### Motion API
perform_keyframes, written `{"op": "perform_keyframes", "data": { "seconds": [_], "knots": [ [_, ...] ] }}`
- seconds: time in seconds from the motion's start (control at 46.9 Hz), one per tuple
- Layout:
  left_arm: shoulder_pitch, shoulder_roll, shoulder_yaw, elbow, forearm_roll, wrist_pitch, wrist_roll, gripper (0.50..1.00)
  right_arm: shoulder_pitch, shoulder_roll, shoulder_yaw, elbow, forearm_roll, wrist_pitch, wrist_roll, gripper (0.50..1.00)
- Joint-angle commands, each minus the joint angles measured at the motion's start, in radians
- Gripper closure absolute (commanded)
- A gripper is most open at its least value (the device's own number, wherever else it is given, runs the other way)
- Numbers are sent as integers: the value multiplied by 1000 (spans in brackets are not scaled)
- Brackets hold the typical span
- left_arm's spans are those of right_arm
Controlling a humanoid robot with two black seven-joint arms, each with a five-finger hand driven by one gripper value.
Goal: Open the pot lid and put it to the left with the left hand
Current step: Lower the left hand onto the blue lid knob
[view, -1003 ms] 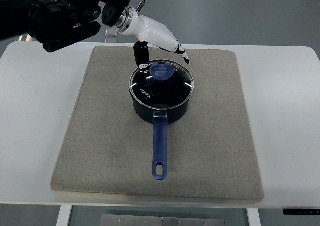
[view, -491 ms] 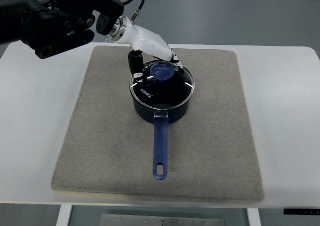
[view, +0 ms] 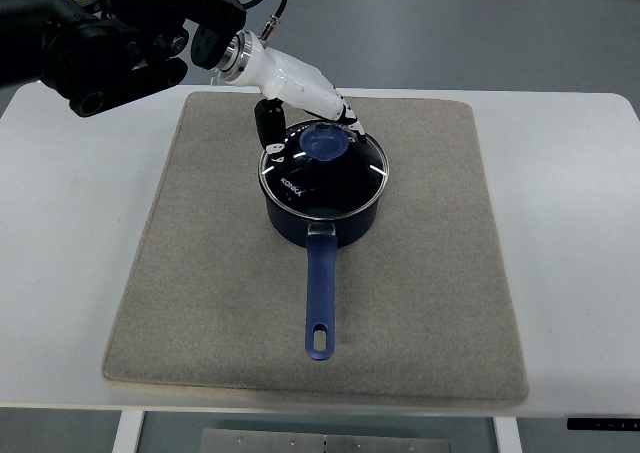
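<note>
Hard to tell what the left robot hand was really doing: its white palm and dark fingers sat right over the far-left edge of the glass lid, next to the blue knob, but I couldn't tell whether the fingers were curled onto the knob, just touching it, or hovering. The fingertips were plainly visible on either side of the knob. The arm itself was a black bulk coming in from the top left, cut off by the frame edge. Everything sat on a grey felt-like mat laid over a white worktop, with grey floor showing beyond the far edge. The dark blue saucepan stood in the middle of the mat, a bit toward the far side, lid seated flat on it, some white lettering on the glass. Its long blue handle pointed straight toward the camera side, so the pan's long axis ran near to far, with the hanging hole at the near end.
</note>
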Motion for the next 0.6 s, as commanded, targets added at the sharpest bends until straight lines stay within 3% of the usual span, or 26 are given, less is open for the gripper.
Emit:
{"op": "perform_keyframes", "data": {
  "seconds": [0.0,0.576],
  "knots": [
    [3,0,2,1,2,0,0,521,0,0,0,0,-1,0,-1,585],
    [14,-1,-6,7,-12,10,0,519,0,0,0,0,0,0,0,585]
  ]
}}
